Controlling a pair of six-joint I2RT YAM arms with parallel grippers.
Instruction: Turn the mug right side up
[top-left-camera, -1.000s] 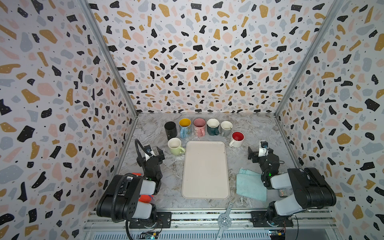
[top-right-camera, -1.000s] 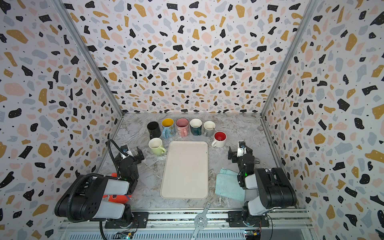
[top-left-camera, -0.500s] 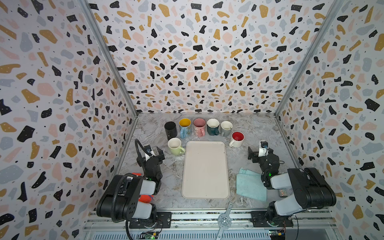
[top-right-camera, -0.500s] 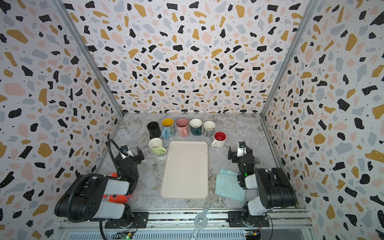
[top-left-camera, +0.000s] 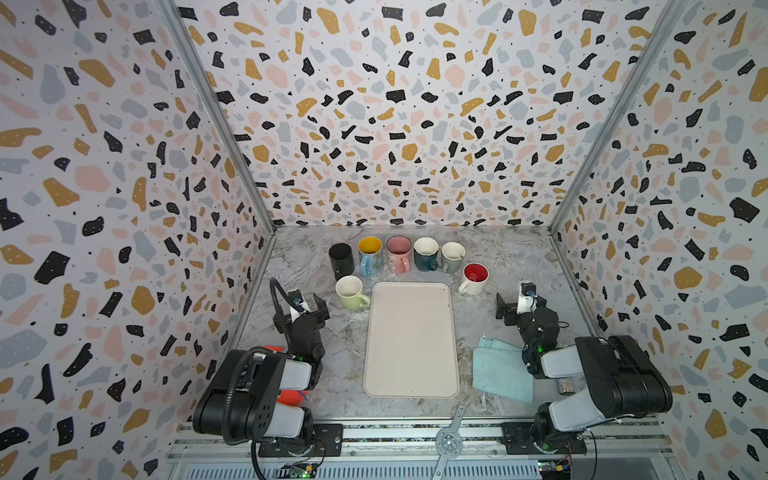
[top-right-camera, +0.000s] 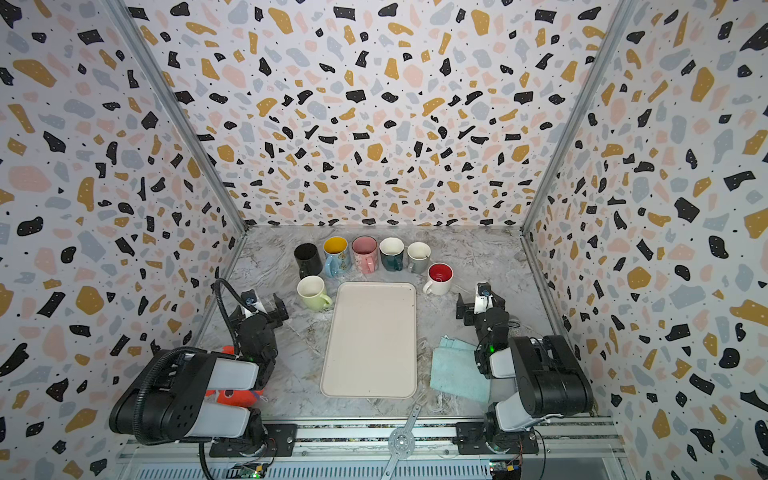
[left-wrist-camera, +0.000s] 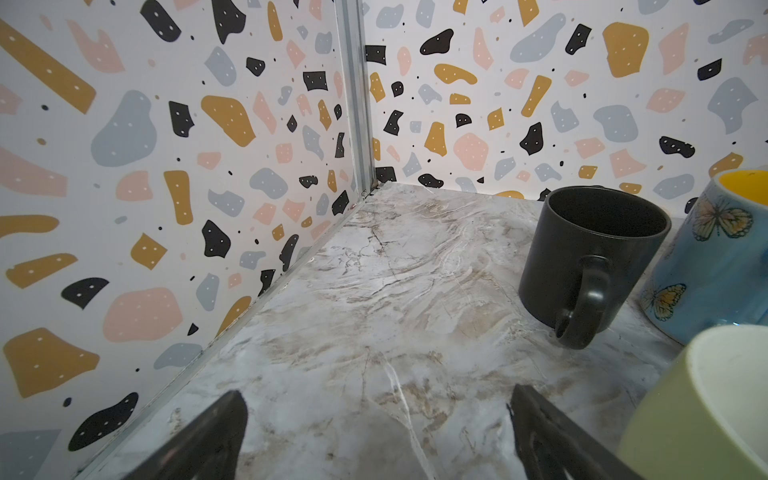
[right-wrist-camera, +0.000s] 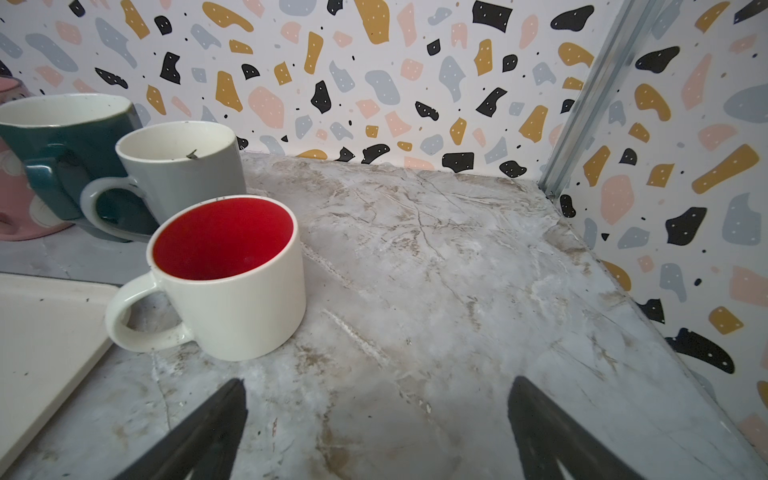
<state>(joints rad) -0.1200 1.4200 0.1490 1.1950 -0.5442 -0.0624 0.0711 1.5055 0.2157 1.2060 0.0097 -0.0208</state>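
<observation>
White ceramic mug with red inside (right-wrist-camera: 224, 278) already stands mouth-up toward the marbled table's (right-wrist-camera: 457, 270) far right corner; no mug looks inverted. Your left gripper (left-wrist-camera: 376, 392) and right gripper (right-wrist-camera: 377, 381) gape empty. A careless reach could topple it.
</observation>
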